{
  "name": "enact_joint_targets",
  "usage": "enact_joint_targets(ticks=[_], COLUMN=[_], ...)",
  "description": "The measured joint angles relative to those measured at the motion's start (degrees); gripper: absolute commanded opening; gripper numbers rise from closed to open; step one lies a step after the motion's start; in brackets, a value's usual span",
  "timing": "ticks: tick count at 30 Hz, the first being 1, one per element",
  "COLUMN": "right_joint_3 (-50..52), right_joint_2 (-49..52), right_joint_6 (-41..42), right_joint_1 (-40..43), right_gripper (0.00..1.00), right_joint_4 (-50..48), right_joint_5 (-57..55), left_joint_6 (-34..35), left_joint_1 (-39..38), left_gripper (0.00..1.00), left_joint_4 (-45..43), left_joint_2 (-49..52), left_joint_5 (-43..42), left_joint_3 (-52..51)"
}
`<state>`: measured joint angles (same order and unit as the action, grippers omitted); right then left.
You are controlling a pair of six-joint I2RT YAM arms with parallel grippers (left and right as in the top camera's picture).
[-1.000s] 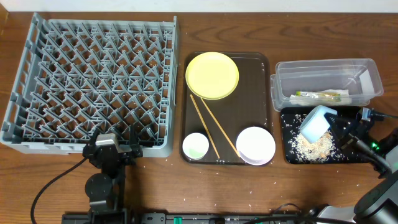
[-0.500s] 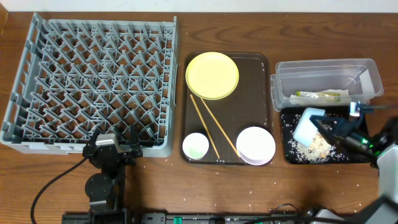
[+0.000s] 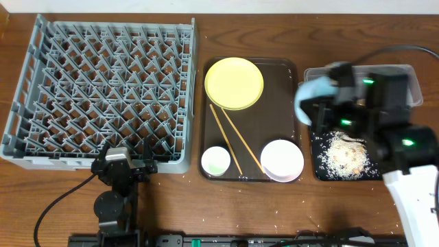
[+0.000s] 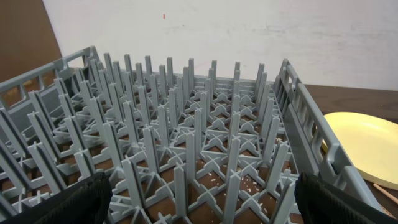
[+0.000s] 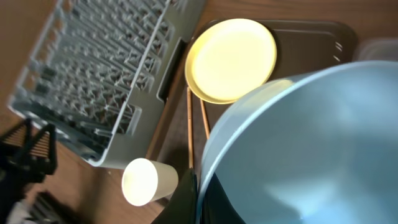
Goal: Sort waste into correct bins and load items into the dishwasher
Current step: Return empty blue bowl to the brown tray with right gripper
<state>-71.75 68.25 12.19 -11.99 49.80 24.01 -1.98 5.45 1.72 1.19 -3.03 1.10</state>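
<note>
Clenches right tool (image 5: 198, 202) on rim of light blue bowl (image 3: 312, 92); fingers mostly hidden by bowl. Holds it above bench at left end of clear tub (image 3: 406, 74), tub largely blocked by arm. Shows rice scraps (image 3: 346, 156) in black tray (image 3: 317, 173) below tool. Has left tool (image 4: 202, 210) released, only fingertip edges visible, facing dish rack (image 4: 186, 143).

Rack (image 3: 103, 96) on worktop (image 3: 206, 38), far L. Serving tray (image 3: 250, 120) just R of it. On serving tray: plate (image 3: 234, 83) at back, cup (image 3: 215, 160) front-L, second bowl (image 3: 282, 159) front-R, chopsticks (image 3: 233, 137) diag. betw. them, from plate's front edge. R of serving tray: tub (image 3: 414, 88) behind, shallow tray (image 3: 317, 168) in front. Rice scraps (image 3: 345, 156) in shallow tray. Lifted bowl (image 3: 314, 92) in my R pincer (image 3: 324, 103), over tub's L end. My L pincer (image 3: 127, 161) at rack's front edge.
</note>
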Motion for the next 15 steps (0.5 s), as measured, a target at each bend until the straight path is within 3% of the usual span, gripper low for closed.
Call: enact_joint_targets(ticks=[6, 15], right_joint_3=[-4.6, -6.3], right_joint_2=[12.7, 31.6], right_joint_6=[0.4, -0.3], right_joint_1=[-12.6, -16.1], right_gripper=[0.01, 0.01], right_joint_4=[-1.7, -2.8], right_joint_5=[-13.3, -19.6], left_joint_6=[0.0, 0.0], left_joint_1=[0.0, 0.0], left_gripper=[0.94, 0.94], left_joint_4=[0.0, 0.0], left_joint_2=[0.0, 0.0], left_joint_5=[0.0, 0.0], left_joint_3=[0.0, 0.0])
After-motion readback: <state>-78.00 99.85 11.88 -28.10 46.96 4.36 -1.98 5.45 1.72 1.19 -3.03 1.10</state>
